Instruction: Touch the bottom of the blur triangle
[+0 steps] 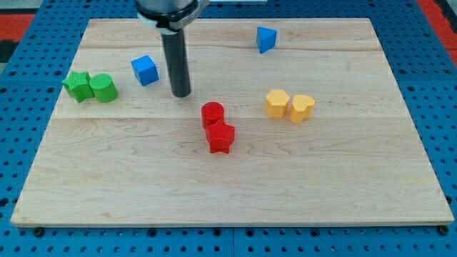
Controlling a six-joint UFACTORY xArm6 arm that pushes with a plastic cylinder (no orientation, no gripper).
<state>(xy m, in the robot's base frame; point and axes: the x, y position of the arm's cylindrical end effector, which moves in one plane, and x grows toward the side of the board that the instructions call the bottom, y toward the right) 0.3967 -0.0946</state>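
So my tip [181,93] sits on the pale wooden worktop [343,178], just right of the blue cube [145,70]. The blue triangle block [265,39] is well apart, toward the view's top right. No gripper here, just a dark rod.

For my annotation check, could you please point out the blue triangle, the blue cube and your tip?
blue triangle [265,39], camera view, front face.
blue cube [145,70], camera view, front face.
my tip [181,93], camera view, rod's very end.
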